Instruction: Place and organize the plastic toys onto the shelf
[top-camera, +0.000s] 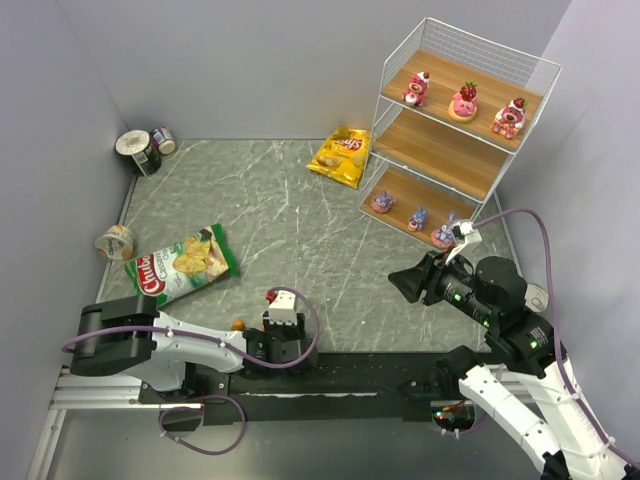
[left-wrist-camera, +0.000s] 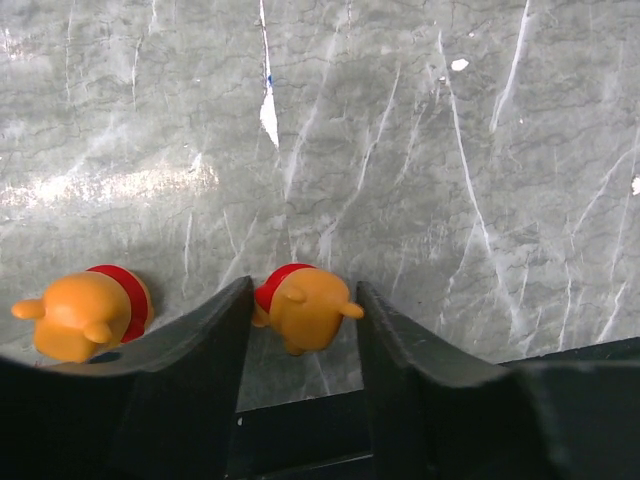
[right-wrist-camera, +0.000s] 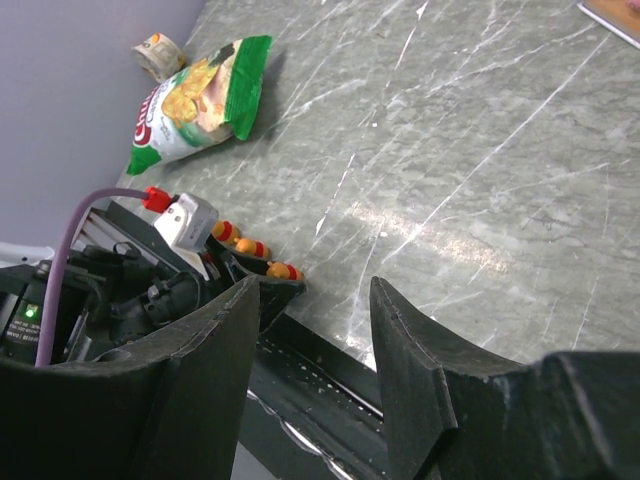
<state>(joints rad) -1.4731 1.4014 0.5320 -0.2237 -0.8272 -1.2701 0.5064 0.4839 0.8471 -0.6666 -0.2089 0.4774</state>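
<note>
My left gripper (left-wrist-camera: 303, 288) straddles an orange toy (left-wrist-camera: 305, 305).
Grip unclear; second toy (left-wrist-camera: 85, 315) at 9 o'clock; right gripper (right-wrist-camera: 314, 285) open, empty.

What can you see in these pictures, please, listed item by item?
shelf: one, white wire with three wooden boards, far right
strawberry toys: three, pink and red, top board
purple toys: three, purple-pink, bottom board
orange toys: three, orange with red, in a row at the near edge
Lay's chip bag: one, yellow, left of the shelf
green chip bag: one, green, left side
tin cans: three, two dark in the far left corner, one beige by the left wall
table: one, grey marble
left gripper: one, black, jaws either side of an orange toy, grip unclear
right gripper: one, black, open, empty, near the shelf
</note>
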